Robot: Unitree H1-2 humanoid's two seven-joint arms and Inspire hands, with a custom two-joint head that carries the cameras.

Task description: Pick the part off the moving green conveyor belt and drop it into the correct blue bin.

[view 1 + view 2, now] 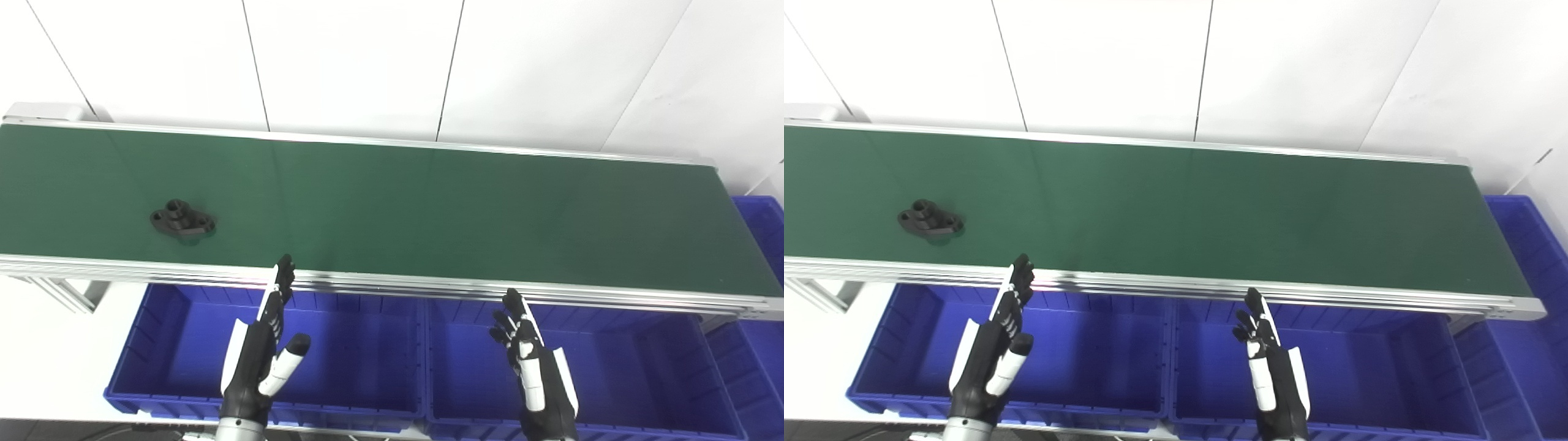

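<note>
In the left eye view, a small black part is seen lying flat on the green belt, near the left end and close to the front edge. The left hand is held up over the left blue bin. Its fingers are stretched out straight and close together, the thumb is out to the side, and nothing is held. The fingertips reach up to the belt's silver front rail, to the right of the part. The right hand is held over the middle blue bin, fingers loosely spread, holding nothing.

In the right eye view, the part is seen well apart from the left hand. The right hand is much farther off, so the left hand is the better one for the grab. A third blue bin sits at the belt's right end.

The hand should be kept wide and brought down from above. The way the belt runs cannot be told, so the part should be watched first. Which bin is right cannot be told either.
</note>
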